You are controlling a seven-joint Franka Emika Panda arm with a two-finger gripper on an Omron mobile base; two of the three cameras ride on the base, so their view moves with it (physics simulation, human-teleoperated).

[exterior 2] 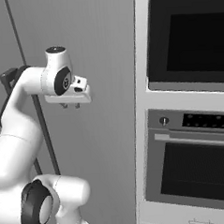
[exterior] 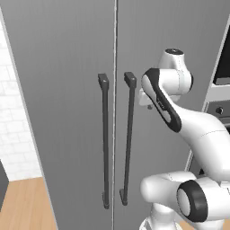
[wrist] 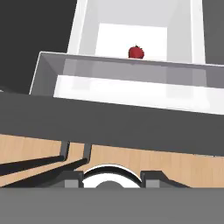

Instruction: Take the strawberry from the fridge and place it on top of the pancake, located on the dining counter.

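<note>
At the upper centre of the hand view, the strawberry [wrist: 136, 52] is sitting on a white fridge [exterior: 63, 90] shelf, behind a clear drawer [wrist: 127, 83]. The gripper [exterior 2: 70, 105] is hanging near the closed doors' handles [exterior: 105, 143], probably to open one; whether its jaws are apart, I cannot tell.

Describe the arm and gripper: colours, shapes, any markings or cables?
Glossy white rounded arm links with dark grey to black joint bands and round end caps. One link carries a long dark oval inlay. The gripper has a flat white block body with two small dark finger tips. No cables visible.
</note>
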